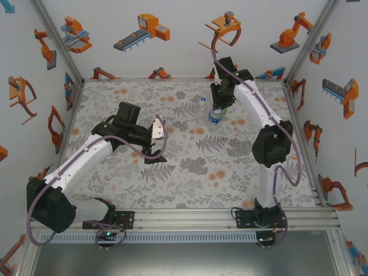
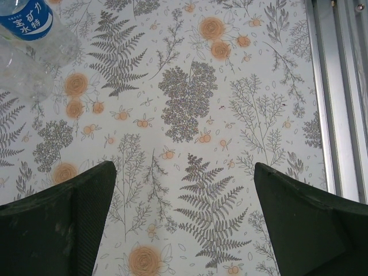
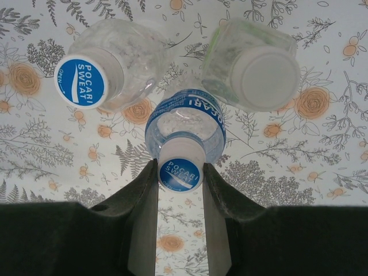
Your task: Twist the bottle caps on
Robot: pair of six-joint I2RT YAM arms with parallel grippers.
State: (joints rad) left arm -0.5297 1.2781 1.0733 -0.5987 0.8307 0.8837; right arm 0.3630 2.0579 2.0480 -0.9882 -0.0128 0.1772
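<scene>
Now, right gripper point(image 3: 180, 169): jaws pinched on the blue cap point(image 3: 180, 175) of the blue-label bottle point(image 3: 185, 118), a finger against each side, lower centre of my wrist view
Blue-label bottle: standing on the floral table point(image 1: 195, 178), right of centre near the top in the overhead view
Colourless bottle point(image 3: 129, 54): upper left of my wrist view, just beside the blue-label one, second blue cap point(image 3: 82, 80) on top
Green-tinted bottle point(image 3: 227, 54): upper right, white cap point(image 3: 265, 77) on it; how tight, I can't tell
Left gripper point(image 2: 184, 167): jaws spread wide over the floral table, well apart from the bottles
</scene>
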